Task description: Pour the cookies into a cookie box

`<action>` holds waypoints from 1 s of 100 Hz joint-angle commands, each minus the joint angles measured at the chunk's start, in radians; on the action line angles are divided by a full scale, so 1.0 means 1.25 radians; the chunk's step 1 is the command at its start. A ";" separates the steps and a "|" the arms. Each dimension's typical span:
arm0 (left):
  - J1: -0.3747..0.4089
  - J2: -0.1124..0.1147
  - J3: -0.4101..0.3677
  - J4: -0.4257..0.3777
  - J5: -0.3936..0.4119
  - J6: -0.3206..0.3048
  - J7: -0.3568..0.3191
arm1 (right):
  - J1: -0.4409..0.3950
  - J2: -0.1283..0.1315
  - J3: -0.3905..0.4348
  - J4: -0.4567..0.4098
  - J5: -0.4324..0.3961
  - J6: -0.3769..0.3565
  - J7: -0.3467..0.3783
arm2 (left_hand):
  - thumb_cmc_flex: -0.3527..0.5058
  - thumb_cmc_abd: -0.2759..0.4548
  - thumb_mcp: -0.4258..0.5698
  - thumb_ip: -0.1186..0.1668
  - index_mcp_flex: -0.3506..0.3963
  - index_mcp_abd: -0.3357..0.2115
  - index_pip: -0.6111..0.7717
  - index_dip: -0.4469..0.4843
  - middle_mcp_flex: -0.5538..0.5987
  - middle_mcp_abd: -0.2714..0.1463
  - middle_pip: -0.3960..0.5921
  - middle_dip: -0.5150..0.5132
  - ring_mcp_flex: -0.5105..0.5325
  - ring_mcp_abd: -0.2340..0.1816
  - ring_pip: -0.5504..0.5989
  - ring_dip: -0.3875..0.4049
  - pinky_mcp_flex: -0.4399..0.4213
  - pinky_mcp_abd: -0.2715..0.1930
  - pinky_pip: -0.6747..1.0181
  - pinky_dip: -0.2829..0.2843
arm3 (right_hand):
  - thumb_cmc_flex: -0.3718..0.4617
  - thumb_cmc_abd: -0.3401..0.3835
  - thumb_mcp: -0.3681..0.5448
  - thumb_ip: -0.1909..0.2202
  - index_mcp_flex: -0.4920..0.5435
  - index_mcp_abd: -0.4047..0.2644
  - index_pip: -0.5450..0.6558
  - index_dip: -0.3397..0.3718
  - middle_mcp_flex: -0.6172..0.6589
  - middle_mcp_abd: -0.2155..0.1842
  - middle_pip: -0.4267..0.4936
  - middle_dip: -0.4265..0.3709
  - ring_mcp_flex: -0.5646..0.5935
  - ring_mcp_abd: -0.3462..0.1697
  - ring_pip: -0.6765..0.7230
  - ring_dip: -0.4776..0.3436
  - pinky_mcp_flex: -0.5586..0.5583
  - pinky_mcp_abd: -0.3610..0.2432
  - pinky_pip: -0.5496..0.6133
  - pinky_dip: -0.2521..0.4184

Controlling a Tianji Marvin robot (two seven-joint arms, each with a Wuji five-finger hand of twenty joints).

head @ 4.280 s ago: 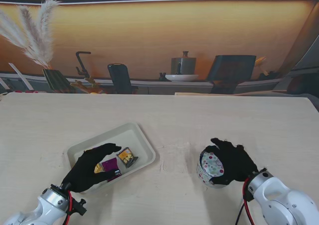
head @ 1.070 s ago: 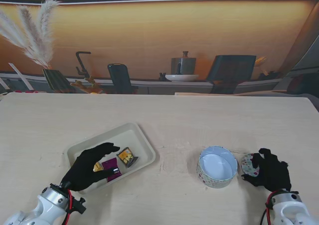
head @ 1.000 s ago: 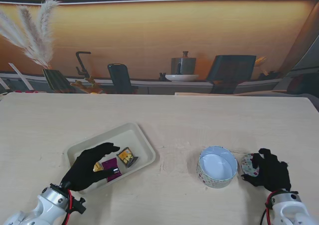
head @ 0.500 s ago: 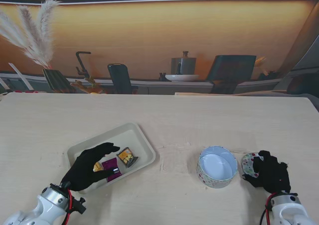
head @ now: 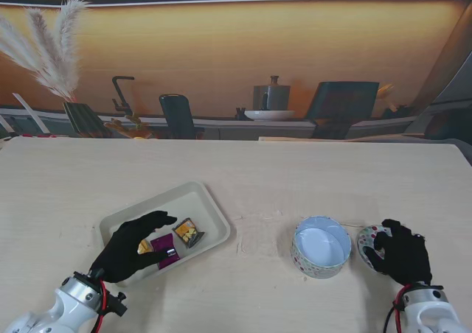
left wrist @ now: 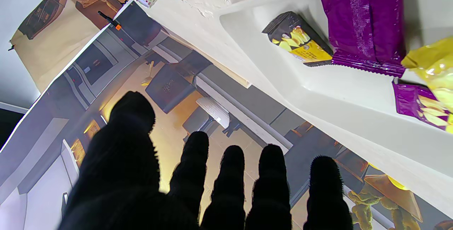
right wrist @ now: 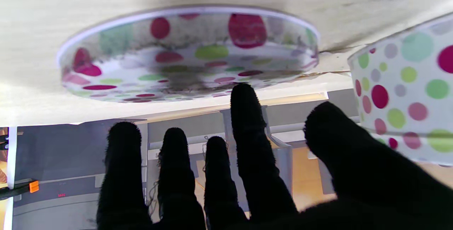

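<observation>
Left side of the desk: the left hand is hovering over the near end of the white tray, fingers spread and gripping nothing. In the left wrist view the fingertips are standing clear of the tray wall. The wrapped cookie packets are lying inside the tray: a purple packet, a dark packet with yellow print and a yellow one at the edge of view. The tray's long axis is running from near-left to far-right, so its far corner is pointing toward the box.

Centre-right: the polka-dot cookie box is standing open and upright, well apart from the tray.

Right side: the dotted lid is lying flat on the desk just beside the box. The right hand is sitting over it, fingers spread; one fingertip is at the lid's rim, and contact cannot be confirmed.

Assessment: the left hand is nearer the tray, so the lift and pour toward the box falls to it.
</observation>
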 commanded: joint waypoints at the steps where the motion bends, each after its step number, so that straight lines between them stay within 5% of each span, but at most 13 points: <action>1: 0.005 -0.004 -0.001 -0.003 0.000 -0.002 -0.011 | -0.020 -0.006 0.002 -0.018 -0.009 -0.011 -0.001 | 0.007 0.025 -0.020 0.008 0.012 -0.015 0.006 0.002 0.002 -0.008 -0.024 -0.003 0.001 -0.003 -0.009 0.011 -0.002 0.013 0.001 0.021 | -0.029 0.013 -0.002 0.021 -0.004 -0.002 -0.035 -0.021 0.009 -0.014 -0.010 -0.007 -0.025 -0.024 -0.013 -0.009 -0.013 0.016 0.011 0.001; 31: 0.005 -0.005 -0.005 -0.002 0.002 -0.006 -0.006 | -0.085 -0.016 0.049 -0.142 -0.027 -0.071 -0.040 | 0.009 0.024 -0.019 0.009 0.010 -0.014 0.005 0.002 0.001 -0.008 -0.024 -0.003 0.002 -0.003 -0.009 0.012 -0.003 0.014 0.000 0.021 | -0.030 -0.012 0.005 0.025 -0.054 -0.032 -0.061 -0.028 0.038 -0.007 -0.020 -0.011 -0.002 -0.006 -0.003 -0.005 0.000 0.029 0.024 0.005; 51: 0.006 -0.006 -0.009 -0.001 0.004 -0.010 -0.003 | -0.128 -0.031 0.046 -0.239 0.005 -0.116 -0.064 | 0.011 0.021 -0.018 0.010 0.005 -0.012 0.003 0.001 0.002 -0.009 -0.023 -0.003 0.003 -0.003 -0.008 0.012 -0.002 0.013 0.001 0.021 | -0.027 -0.046 0.009 0.028 -0.100 -0.036 -0.076 -0.034 0.094 0.005 -0.043 -0.016 0.091 0.019 0.024 0.006 0.052 0.059 0.070 0.029; 100: 0.024 -0.009 -0.050 -0.001 0.016 -0.019 0.007 | -0.125 -0.029 -0.108 -0.335 -0.012 -0.132 -0.117 | 0.011 0.017 -0.015 0.010 -0.001 -0.010 0.001 0.000 0.003 -0.009 -0.020 -0.002 0.005 -0.004 -0.006 0.013 0.000 0.013 0.003 0.022 | -0.025 -0.076 0.012 0.029 -0.079 -0.047 -0.113 -0.056 0.235 0.021 -0.100 -0.026 0.237 0.053 0.035 0.008 0.116 0.093 0.092 0.060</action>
